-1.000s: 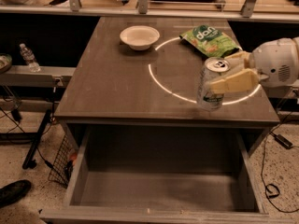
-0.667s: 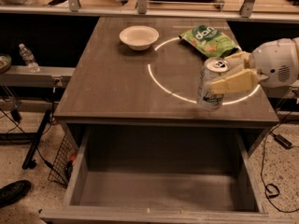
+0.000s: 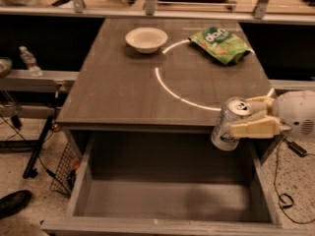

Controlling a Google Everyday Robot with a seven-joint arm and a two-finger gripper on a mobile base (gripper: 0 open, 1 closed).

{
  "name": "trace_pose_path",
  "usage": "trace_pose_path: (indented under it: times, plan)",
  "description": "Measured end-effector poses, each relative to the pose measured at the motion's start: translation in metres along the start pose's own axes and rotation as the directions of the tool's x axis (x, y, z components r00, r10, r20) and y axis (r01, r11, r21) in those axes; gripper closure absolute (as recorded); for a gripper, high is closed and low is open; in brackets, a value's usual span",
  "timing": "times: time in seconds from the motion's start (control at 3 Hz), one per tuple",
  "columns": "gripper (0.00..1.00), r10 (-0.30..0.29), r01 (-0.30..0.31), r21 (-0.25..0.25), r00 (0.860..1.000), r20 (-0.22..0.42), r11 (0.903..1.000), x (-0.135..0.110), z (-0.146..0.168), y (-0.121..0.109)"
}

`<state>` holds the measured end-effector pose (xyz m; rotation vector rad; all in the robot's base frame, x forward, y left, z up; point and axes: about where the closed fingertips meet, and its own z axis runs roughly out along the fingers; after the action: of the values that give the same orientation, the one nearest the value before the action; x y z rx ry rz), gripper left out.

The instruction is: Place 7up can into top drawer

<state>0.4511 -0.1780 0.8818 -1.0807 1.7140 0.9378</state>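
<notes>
- Since a second ago the gripper (image 3: 240, 116) has carried the 7up can (image 3: 227, 127) forward off the front of the grey table (image 3: 118, 92), near its right end. The can now hangs just past the table's front edge.
- Far left, a clear water bottle (image 3: 29, 60) stands on a side ledge, well apart from the work.
- A wire basket (image 3: 66, 168) sits low on the floor beside the drawer's left wall.
- At the back of the table rests a white bowl (image 3: 146, 38). To its right a white ring (image 3: 165, 85) is marked on the tabletop.
- A green snack bag (image 3: 221, 44) lies at the back right, well apart from the can.
- Below the table's front, the top drawer (image 3: 162, 200) is pulled fully open, and nothing shows on its floor.
- At the right, the gripper's two fingers are clamped on the can's sides, the nearer finger (image 3: 253, 128) lying across its body. The can is nearly upright, with its pull-tab top leaning a little toward the arm.
- The drawer floor lies below the can and to its left. The can seems to hang over the drawer's back right corner, near the right wall, so the drop likely calls for a descent eased leftward.
</notes>
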Motion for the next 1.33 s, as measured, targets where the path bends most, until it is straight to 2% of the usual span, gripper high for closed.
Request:
trace_pose_path:
  times: [0.33,0.67,1.0,1.33]
  plan:
    - [1.00,0.000,0.000,0.000,1.000,0.000,1.0000,0.000,0.000,0.000]
    - [1.00,-0.012,0.012,-0.012,0.998,0.059,0.9998,-0.004,-0.012,0.021]
    - [1.00,-0.022,0.024,-0.015,0.992,0.124,0.9996,0.000,-0.028,0.052]
    - [1.00,-0.030,0.035,-0.029,0.989,0.143,0.9990,0.013,-0.028,0.073]
